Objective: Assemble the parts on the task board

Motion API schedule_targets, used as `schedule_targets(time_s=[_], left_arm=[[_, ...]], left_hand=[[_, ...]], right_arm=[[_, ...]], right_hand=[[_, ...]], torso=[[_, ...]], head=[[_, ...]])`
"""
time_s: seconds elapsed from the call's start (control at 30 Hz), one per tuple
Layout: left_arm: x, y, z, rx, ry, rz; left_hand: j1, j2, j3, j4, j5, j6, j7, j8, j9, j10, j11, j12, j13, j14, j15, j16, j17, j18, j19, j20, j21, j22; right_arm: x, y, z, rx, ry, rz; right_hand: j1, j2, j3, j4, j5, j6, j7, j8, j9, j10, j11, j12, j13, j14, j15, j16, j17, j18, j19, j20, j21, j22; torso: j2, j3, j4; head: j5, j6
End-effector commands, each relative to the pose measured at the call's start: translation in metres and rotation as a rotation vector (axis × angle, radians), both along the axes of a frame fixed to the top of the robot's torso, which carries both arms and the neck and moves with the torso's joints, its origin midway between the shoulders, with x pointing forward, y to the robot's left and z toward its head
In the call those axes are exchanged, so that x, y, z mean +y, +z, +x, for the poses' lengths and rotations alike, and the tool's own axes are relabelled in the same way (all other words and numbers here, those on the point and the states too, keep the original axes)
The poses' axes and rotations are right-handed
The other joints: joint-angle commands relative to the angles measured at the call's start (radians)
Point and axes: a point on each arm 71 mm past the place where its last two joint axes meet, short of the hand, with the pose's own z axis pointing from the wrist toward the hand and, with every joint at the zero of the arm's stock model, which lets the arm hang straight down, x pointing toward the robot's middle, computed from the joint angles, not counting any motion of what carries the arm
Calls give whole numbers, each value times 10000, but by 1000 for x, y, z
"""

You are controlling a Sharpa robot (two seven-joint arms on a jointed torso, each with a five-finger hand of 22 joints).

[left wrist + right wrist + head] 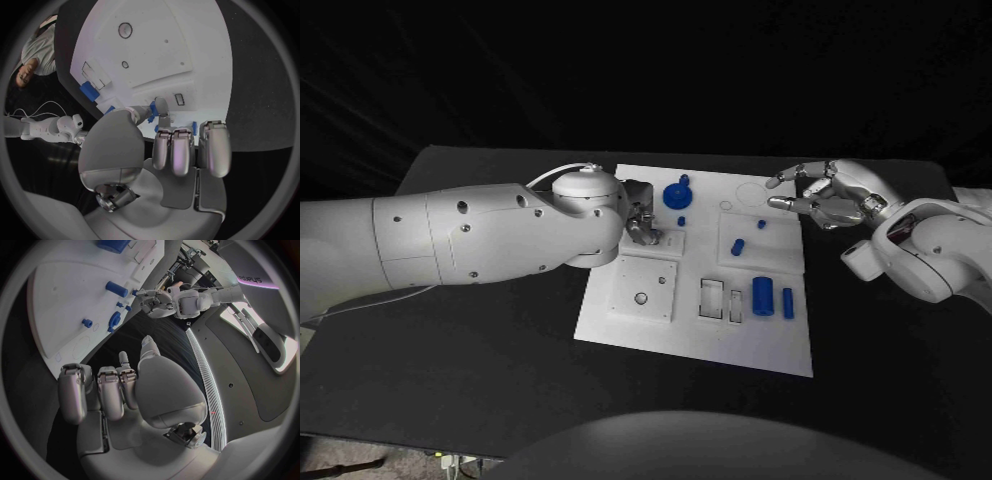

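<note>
Lettering on a pale machine housing (255, 279) in the right wrist view appears to read "sharpa", upside down; it is small and not certain. No writing is legible on the task board (675, 335), a white plate lying at the middle of the black surface (473, 370), with darkness beyond the far edge.

Blue parts rest on the board: a round knobbed part (678, 192) near its far edge, two small pegs (737, 247) toward the centre, and a large cylinder (763, 296) beside a slimmer one (789, 303) on the near right. A square plate with a round hole (645, 289) sits on the near left, with rectangular slots (714, 299) next to it.

The left hand (640, 222) is over the board's left-centre; its fingertips (159, 107) pinch a small blue part (152, 111), largely hidden by the fingers. The right hand (828, 196) hovers at the board's far right corner, fingers apart and loosely curled, holding nothing.
</note>
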Motion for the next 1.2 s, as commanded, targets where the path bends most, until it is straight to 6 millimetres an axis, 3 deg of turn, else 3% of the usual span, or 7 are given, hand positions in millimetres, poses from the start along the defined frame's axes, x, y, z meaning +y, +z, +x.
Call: schedule_targets(time_s=[0.03, 0.67, 0.93, 1.1, 1.2], left_arm=[[2, -2, 0, 72, 390, 404], [1, -5, -1, 40, 393, 217], [3, -4, -1, -59, 422, 55], [11, 0, -3, -453, 531, -416], [17, 4, -4, -735, 623, -803]], left_hand=[[-2, 88, 1460, -1509, 51, -18, -30, -41, 13, 919, -139, 29, 2629, 1052, -12, 25, 2627, -168, 259, -14, -70, 1858], [-84, 134, 1376, -1534, 24, -34, -7, -77, 46, 919, -115, 29, 2629, 1052, 8, 25, 2627, -159, 234, 4, -103, 1840], [-553, 237, 650, -1268, -247, -27, -19, -212, 142, 919, -99, 29, 2629, 1052, 33, 25, 2627, -156, 223, 52, -134, 1846], [-811, 255, -84, -880, -768, -150, -16, -294, 287, 919, -88, 29, 2629, 1052, 46, 25, 2627, -161, 243, 65, -130, 1875], [-1144, 270, -764, -388, -1298, -235, 7, -290, 398, 919, -75, 29, 2629, 1052, 67, 25, 2627, -169, 270, 78, -111, 1904]], right_arm=[[1, -1, -1, 66, 172, 12], [1, -1, -1, 70, 158, 7], [1, 0, -1, 34, 148, 13], [1, 2, -2, -190, 89, 64], [2, 4, -3, -338, 60, 88]], right_hand=[[143, 56, -9, -63, 58, -48, 0, -25, -16, 1167, -97, -39, 1018, 1009, 1, 35, 2629, 166, -76, -26, -67, 2117], [176, 63, -11, -78, 84, -46, 2, -23, -24, 1167, -97, -39, 1018, 1009, -1, 35, 2629, 165, -70, -28, -63, 2119], [190, 66, -10, -85, 94, -45, 2, -23, -27, 1167, -97, -39, 1018, 1009, -1, 35, 2629, 164, -69, -28, -63, 2119], [199, 65, -11, -90, 100, -41, 4, -20, -28, 1167, -97, -39, 1018, 1009, -1, 35, 2629, 162, -62, -29, -57, 2122], [210, 61, -15, -97, 106, -22, 12, -10, -28, 1167, -94, -39, 1018, 1009, -4, 35, 2629, 159, -50, -30, -46, 2127]], torso=[[0, -2, 1], [0, 0, 7], [-2, 3, 2], [-7, -5, 8], [-11, -6, 11]], head=[[-10, 2], [-13, 2], [-10, 2], [-47, 2], [-49, 2]])
